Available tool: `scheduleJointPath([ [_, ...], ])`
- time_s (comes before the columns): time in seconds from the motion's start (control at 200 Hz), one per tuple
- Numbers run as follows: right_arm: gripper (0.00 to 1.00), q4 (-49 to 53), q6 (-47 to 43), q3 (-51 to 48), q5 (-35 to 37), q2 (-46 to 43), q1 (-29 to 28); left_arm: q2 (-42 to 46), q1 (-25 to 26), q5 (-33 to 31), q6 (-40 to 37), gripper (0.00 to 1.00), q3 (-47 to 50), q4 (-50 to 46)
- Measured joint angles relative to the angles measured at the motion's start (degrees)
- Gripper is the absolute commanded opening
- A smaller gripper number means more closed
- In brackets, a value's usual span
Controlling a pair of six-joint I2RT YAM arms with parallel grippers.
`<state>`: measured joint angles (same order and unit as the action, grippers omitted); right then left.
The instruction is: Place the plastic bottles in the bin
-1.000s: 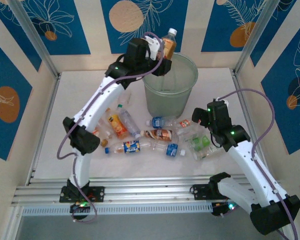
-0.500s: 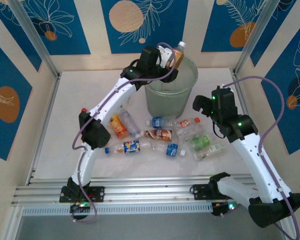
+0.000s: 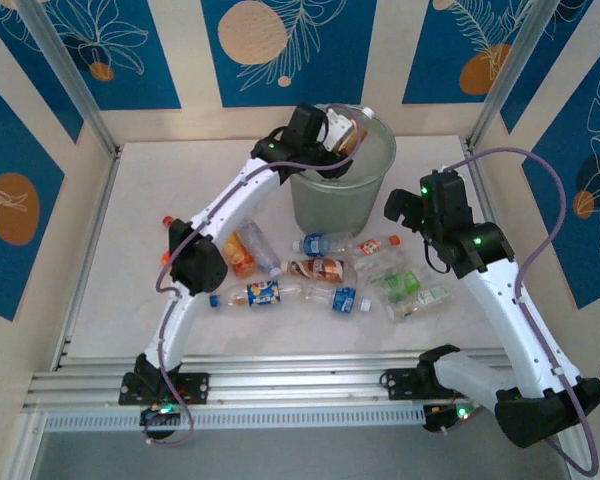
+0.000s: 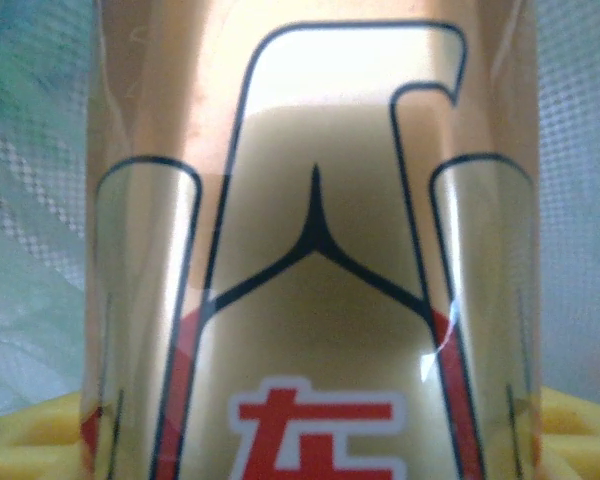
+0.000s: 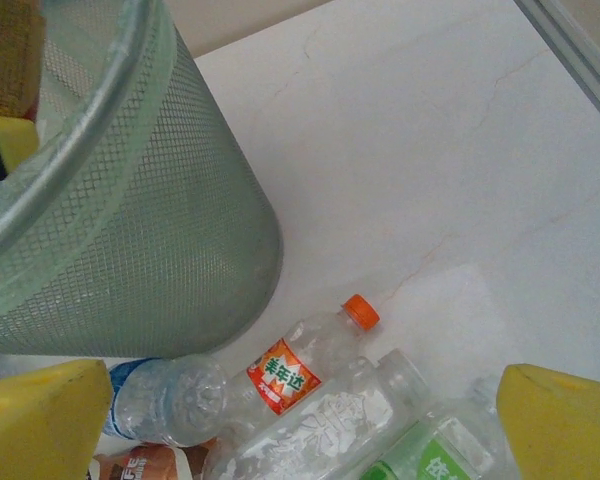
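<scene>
Brown and gold is the label on the small clear plastic bottle (image 4: pixel 310 250) that the left gripper (image 3: pixel 338 138) has its fingers closed round. It holds the bottle at the mouth of the round grey-green mesh bin (image 3: pixel 342 205), so that the bottle will fall inside and not onto the white table (image 3: pixel 160 200). In the left wrist view the mesh is right behind the bottle, so I think letting go is the next thing to do.

The right gripper (image 5: pixel 300 425) hangs with its yellow fingers (image 5: pixel 555 420) spread wide and nothing between them. It is high beside the bin, above the heap of other plastic bottles (image 3: pixel 320 270), maybe so it can pick one up soon. Below it lie a clear bottle with an orange cap and red label (image 5: pixel 315 355) and a crushed clear bottle with a green label (image 5: pixel 420 465). Many bottles lie on the table, so the job is far from done.
</scene>
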<state>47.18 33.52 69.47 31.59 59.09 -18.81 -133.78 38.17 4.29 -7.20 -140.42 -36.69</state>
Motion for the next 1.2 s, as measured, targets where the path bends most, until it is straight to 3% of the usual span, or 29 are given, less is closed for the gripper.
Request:
scheduleJointPath([
  [0.24,0.99,0.66,0.15,0.24,0.74,-0.02,0.00,-2.40,0.00,-0.28,-2.43,0.63,0.00,-0.48],
  [0.355,0.99,0.72,0.20,0.24,1.25,-0.04,0.00,-2.49,0.00,-0.28,-2.93,0.72,-0.07,-0.42],
  [0.565,0.99,0.70,0.20,0.24,1.46,-0.04,0.00,-3.52,0.00,-0.44,-3.74,0.76,-0.74,0.17],
  [0.875,0.99,0.66,0.20,0.15,1.49,-0.04,0.00,-3.78,0.00,-1.25,-3.89,0.76,-0.81,0.48],
  [1.2,0.99,1.75,2.36,-0.26,1.40,0.13,1.68,-4.55,0.00,-2.86,-3.58,0.90,-5.25,0.63],
])
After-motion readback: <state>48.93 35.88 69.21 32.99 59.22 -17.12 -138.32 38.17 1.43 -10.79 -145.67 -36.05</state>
